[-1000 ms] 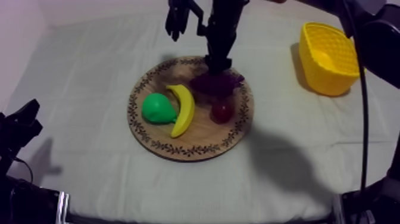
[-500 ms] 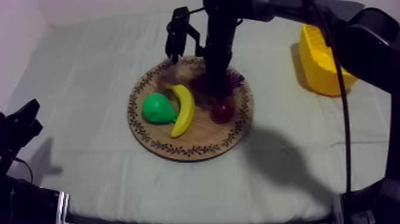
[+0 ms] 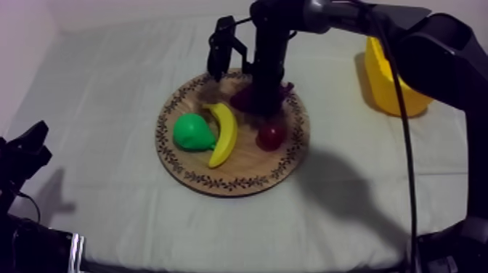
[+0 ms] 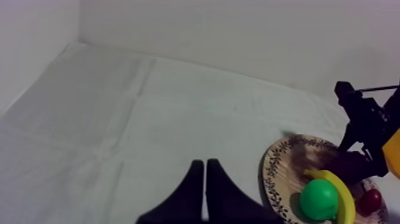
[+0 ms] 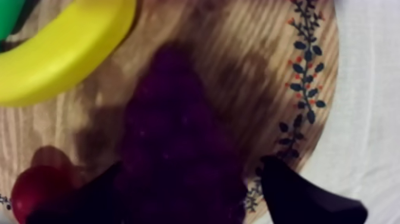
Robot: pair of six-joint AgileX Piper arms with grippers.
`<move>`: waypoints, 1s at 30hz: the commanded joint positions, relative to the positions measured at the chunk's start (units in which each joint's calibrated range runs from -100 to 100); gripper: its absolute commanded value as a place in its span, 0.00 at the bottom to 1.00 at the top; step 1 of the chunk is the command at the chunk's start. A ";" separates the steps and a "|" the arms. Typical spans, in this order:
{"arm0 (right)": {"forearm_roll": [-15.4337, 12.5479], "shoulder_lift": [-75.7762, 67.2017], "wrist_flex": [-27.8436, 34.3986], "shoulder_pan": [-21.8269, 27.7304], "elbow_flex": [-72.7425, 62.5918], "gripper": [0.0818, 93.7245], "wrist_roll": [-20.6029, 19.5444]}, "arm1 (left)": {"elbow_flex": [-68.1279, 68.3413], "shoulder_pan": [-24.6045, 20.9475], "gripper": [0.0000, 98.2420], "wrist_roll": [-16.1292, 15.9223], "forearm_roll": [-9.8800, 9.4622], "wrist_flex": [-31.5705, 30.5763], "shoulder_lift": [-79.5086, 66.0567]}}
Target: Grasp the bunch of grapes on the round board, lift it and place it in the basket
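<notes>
Dark purple bunch of grapes (image 3: 263, 98) lies on the round wooden board (image 3: 240, 174) with its patterned rim in your top view, right pincer (image 3: 267, 105) down over it. Left wrist view: your left pincer (image 4: 205, 179) is closed on nothing. Right wrist view: the bunch, broad and tapering away, sits between the right pincer's spread fingers (image 5: 303, 199), not yet clamped.

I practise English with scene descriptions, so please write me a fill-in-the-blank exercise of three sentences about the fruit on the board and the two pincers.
1. The banana lies ____ the pear and the small red fruit on the board.
2. The right pincer is ____, one finger at each side of the grapes.
3. The left pincer, away from the board, is ____ on nothing.
Missing words: between; open; shut.
</notes>
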 commanded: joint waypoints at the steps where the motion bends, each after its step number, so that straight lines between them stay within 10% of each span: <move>1: -0.23 0.13 0.01 0.07 -0.03 0.58 0.24 | -0.02 0.00 0.00 0.01 -0.02 -0.01 0.00; 12: -1.00 0.22 -0.05 0.23 0.14 0.38 1.25 | -0.02 0.00 0.00 0.01 -0.02 -0.01 0.00; 30: -1.30 -6.68 2.06 0.21 1.28 0.34 0.36 | -0.02 0.00 0.00 0.01 -0.02 -0.01 0.00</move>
